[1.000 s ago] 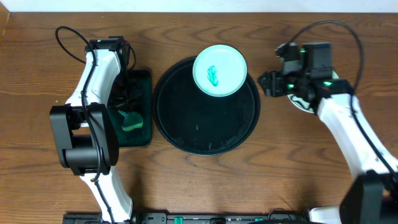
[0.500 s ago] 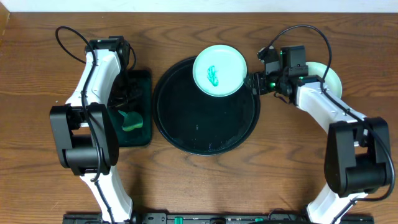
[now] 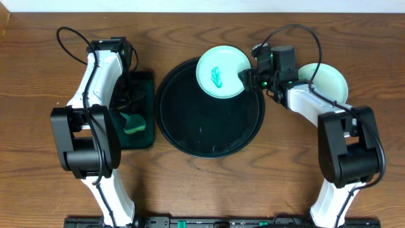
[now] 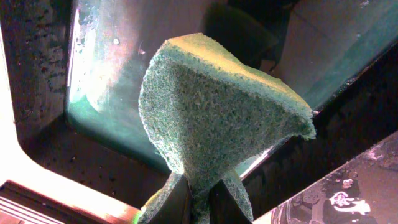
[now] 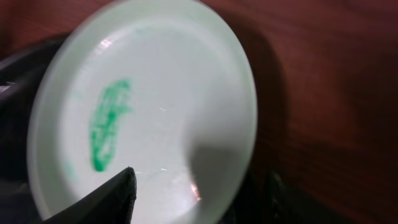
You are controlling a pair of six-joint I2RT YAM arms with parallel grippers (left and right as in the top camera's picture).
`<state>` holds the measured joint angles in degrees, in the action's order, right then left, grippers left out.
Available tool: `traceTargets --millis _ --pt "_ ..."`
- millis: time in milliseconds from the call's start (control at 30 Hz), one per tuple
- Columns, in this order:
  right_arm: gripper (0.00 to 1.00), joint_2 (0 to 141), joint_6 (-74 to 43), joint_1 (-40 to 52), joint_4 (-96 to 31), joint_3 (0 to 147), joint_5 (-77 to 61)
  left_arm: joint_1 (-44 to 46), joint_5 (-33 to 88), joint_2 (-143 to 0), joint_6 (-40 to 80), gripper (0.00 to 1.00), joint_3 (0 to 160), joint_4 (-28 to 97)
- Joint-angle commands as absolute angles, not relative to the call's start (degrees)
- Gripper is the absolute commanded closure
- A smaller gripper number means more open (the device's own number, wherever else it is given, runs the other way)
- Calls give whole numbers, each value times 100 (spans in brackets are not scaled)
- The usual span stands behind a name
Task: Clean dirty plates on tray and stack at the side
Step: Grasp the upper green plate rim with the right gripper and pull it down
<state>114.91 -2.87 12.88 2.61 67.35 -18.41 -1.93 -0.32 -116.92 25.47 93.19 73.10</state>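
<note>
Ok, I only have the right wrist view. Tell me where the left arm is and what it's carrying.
Observer: The left gripper is pinching a green sponge over the dark green tray, left of the black tray.
Operator: Now give me the black tray's contents.
Observer: Only the smeared plate, overlapping its upper right rim in the overhead view.
Operator: Report any plates off the tray.
Observer: One pale plate lies on the wood to the right of your right gripper, partly hidden by that arm.
</note>
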Motion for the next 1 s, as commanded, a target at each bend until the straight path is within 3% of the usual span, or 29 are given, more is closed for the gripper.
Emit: traceTargets --millis 0,200,333,467,633,833,967 --pt "37 11590 -469 1323 403 6803 -1568 -191 -43 -11703 2512 93 9284 7349" --pt "43 11736 -797 1337 701 6803 -1564 -191 -43 -11703 2512 93 9284 7349" --pt "37 11985 -943 1404 784 6803 -1566 -191 -43 -11703 2512 93 9286 7352" --pt "39 12158 -1098 1437 882 6803 -1564 -191 -43 -11703 2512 93 9286 7373" --pt "58 12162 -1332 1435 982 6812 -1564 -191 -43 -11703 2510 93 9286 7393" --pt "98 12149 -1555 1413 947 6827 -1553 -191 -43 -11703 2512 93 9286 7391" --pt "99 12101 -1586 1417 934 6827 -1525 -191 -43 -11703 2512 93 9284 7393"
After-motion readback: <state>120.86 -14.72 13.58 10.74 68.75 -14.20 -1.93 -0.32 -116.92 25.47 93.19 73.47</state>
